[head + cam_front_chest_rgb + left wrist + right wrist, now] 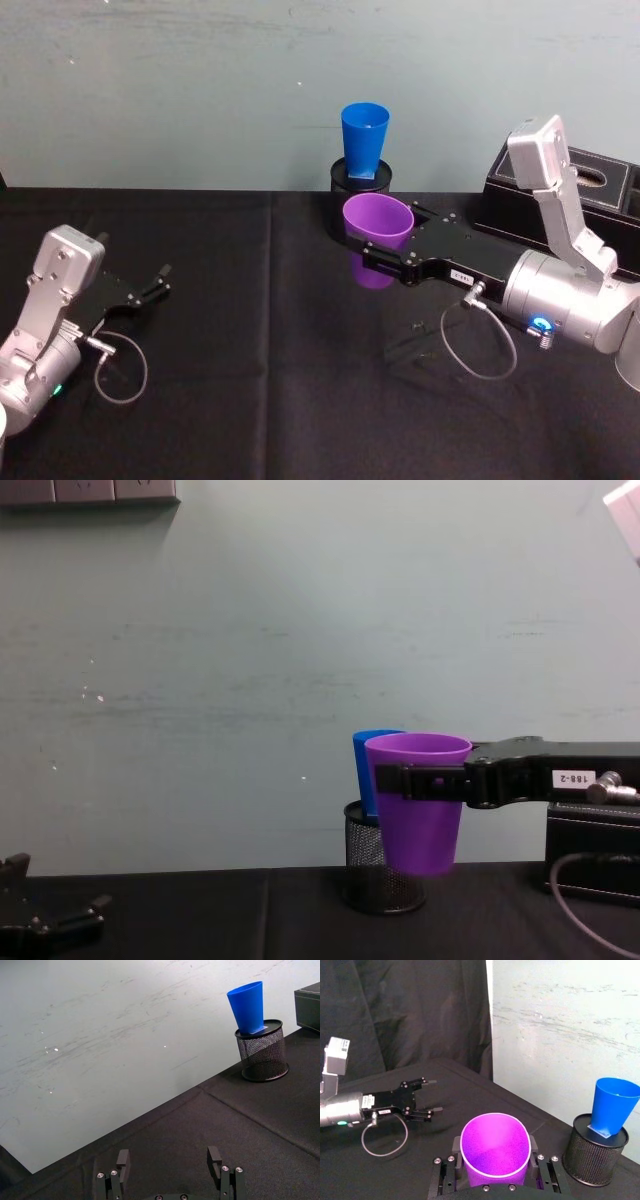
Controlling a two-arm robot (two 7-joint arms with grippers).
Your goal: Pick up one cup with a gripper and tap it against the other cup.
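The purple cup (378,222) is held upright by the right gripper (378,252). Its wide rim is turned up and its narrow base down, so the long axis is vertical. The two fingers are closed on the wall of the cup from both sides, a little below the rim. The cup is lifted off the black table (250,330), near the middle and toward the back, just in front of the mesh holder (262,1055).

The blue cup (248,1005) is set with its narrow base on the flat, closed top of this holder, rim also up. In the right wrist view a gap is seen between the two cups: they are near but apart. In the chest view the purple cup is seen in front of the blue one and most of it is covered; the two rims are about level.

The left gripper (162,280) is kept low at the left side of the table, well apart from both cups. Its fingers are spread wide and nothing is held between them.
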